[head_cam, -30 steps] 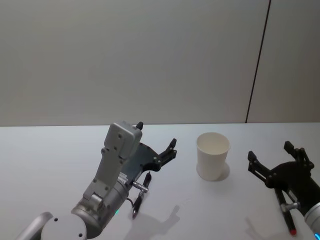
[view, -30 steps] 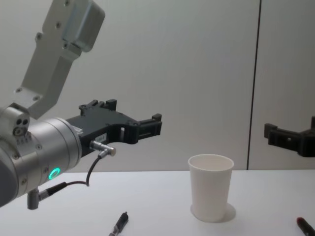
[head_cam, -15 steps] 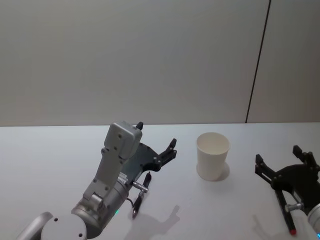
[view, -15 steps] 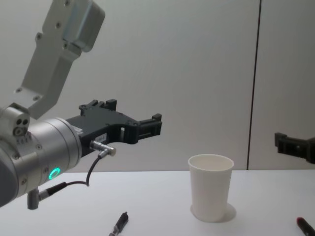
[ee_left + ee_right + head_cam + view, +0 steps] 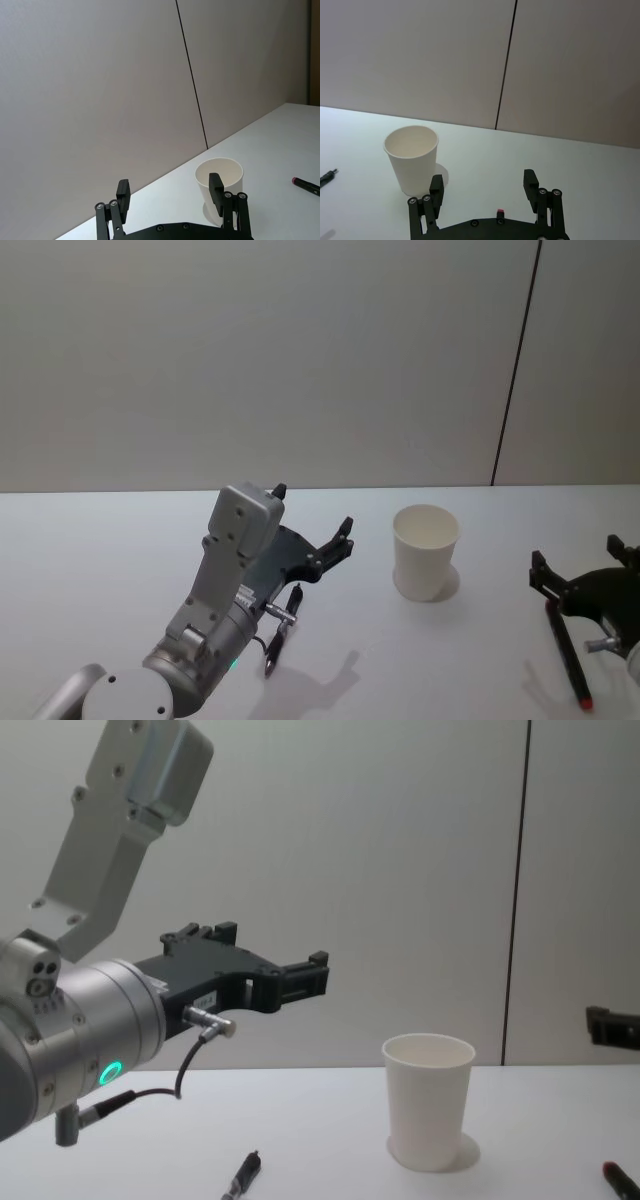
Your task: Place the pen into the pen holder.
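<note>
Currently: right end effector [image 5: 580,562], lower right, open, empty; red-tipped pen [image 5: 566,655] just below, lengthwise toward bottom edge; left end effector [image 5: 169,185] open, farther.

No readable text or numbers from my end. The only candidate I see is a small white sticker [image 5: 204,999] on the left gripper [image 5: 169,185] body, behind the jaws; its print is too small to read.
</note>
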